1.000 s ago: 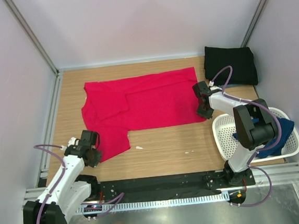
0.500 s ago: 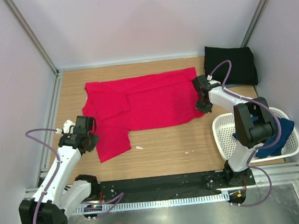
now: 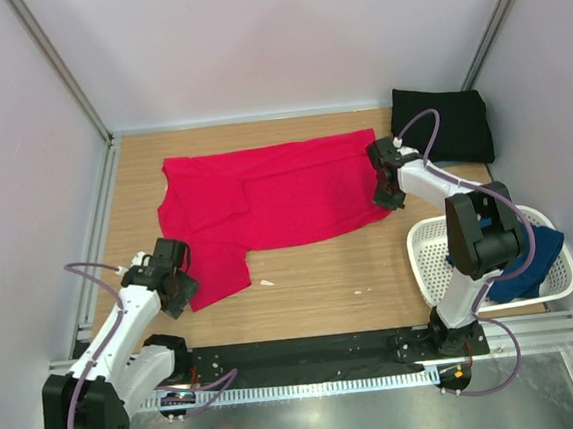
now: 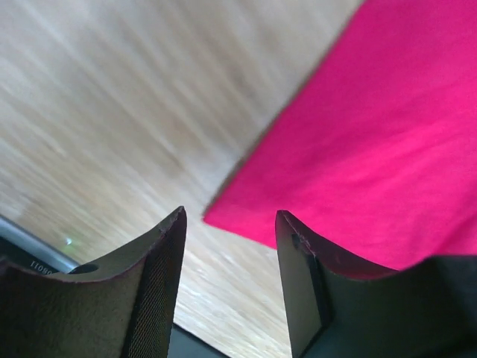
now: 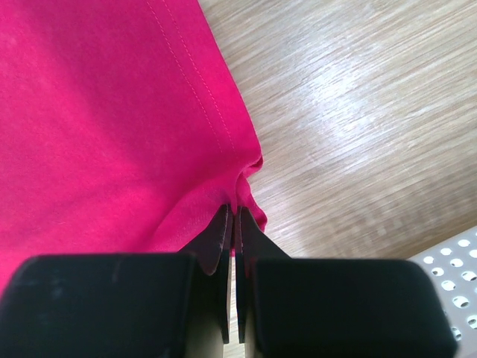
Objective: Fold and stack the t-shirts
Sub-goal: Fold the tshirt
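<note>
The red t-shirt lies spread across the middle of the wooden table, one flap reaching toward the near left. My left gripper hovers at that flap's near corner; in the left wrist view it stands open with nothing between the fingers, and the red cloth lies just beyond. My right gripper is at the shirt's right edge, shut on a pinched fold of the red hem. A black t-shirt lies folded at the back right. A navy t-shirt hangs in the basket.
The white perforated basket stands at the near right, close beside the right arm; its rim shows in the right wrist view. Metal frame posts and walls close in the table on the left, right and back. Two small white scraps lie on the wood.
My left gripper has opened and let go of the red shirt's near-left flap. My right gripper closed on the hem and drew it slightly toward the back.
</note>
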`<action>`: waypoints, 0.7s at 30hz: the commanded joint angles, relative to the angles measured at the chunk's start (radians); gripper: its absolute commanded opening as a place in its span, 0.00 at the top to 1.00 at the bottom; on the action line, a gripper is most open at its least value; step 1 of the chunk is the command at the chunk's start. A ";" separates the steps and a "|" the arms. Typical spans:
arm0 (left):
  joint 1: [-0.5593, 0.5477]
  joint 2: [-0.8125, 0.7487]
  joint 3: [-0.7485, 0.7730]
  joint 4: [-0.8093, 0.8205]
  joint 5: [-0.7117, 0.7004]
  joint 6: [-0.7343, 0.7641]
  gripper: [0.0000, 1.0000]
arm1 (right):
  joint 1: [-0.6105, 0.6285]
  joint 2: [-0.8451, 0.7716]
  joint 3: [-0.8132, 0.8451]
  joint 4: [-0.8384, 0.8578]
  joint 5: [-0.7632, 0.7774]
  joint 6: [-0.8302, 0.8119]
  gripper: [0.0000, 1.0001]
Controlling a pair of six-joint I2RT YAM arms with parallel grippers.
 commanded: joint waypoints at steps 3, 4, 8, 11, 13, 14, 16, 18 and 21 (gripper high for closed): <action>-0.004 -0.038 -0.066 -0.024 0.041 -0.054 0.46 | -0.004 -0.009 -0.013 0.002 0.005 -0.008 0.99; -0.004 -0.038 -0.077 -0.012 0.044 -0.056 0.47 | -0.004 -0.007 -0.019 0.003 0.006 -0.006 0.99; -0.005 -0.029 -0.115 0.025 0.064 -0.056 0.49 | -0.004 -0.009 -0.024 0.000 0.012 -0.008 0.99; -0.005 -0.022 -0.113 0.035 0.060 -0.050 0.50 | -0.005 -0.018 -0.033 0.002 0.015 -0.008 0.99; -0.005 -0.018 -0.113 0.041 0.055 -0.048 0.56 | -0.004 -0.017 -0.035 -0.003 0.020 -0.009 0.99; -0.005 -0.016 -0.112 0.043 0.054 -0.048 0.57 | -0.004 -0.017 -0.036 -0.004 0.018 -0.009 0.99; -0.004 -0.009 -0.107 0.048 0.053 -0.044 0.57 | -0.004 -0.021 -0.041 -0.003 0.018 -0.006 0.99; -0.005 0.008 -0.106 0.063 0.058 -0.042 0.57 | -0.004 -0.024 -0.041 -0.001 0.023 -0.005 0.99; -0.005 0.040 -0.124 0.103 0.093 -0.044 0.55 | -0.004 -0.030 -0.039 -0.004 0.026 -0.008 0.99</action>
